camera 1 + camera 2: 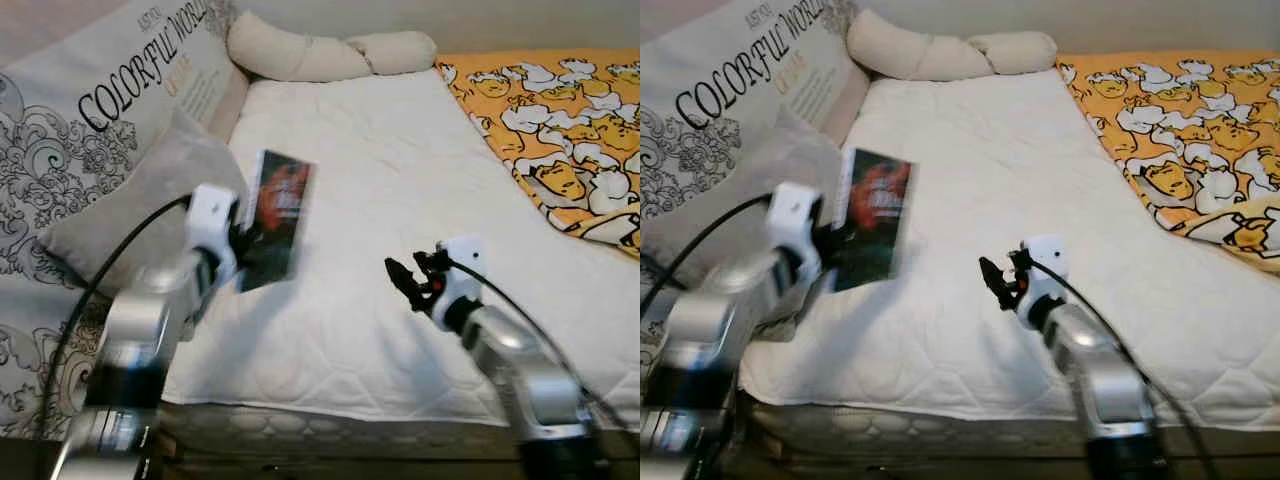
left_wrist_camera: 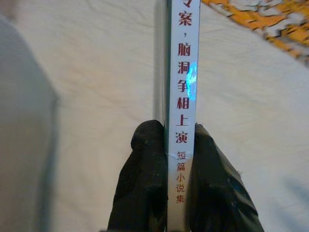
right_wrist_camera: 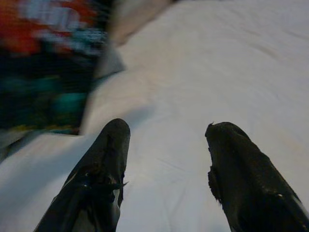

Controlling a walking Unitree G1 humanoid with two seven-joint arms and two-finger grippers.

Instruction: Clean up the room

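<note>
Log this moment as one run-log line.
left gripper: shut on book, held above mattress | right gripper: open, empty, over mattress | pillow beside book

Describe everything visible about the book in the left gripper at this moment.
The book is a thin paperback with a dark, glossy cover printed in red and teal. Its white spine carries red Chinese characters. It is held upright and slightly tilted, lifted clear above the white mattress, near the grey pillow. The left gripper clamps its lower spine edge, one black finger on each cover. Nothing else touches it.

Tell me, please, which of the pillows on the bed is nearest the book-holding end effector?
The plain grey pillow, directly beside the left end effector; the printed and cream ones lie farther.
</note>
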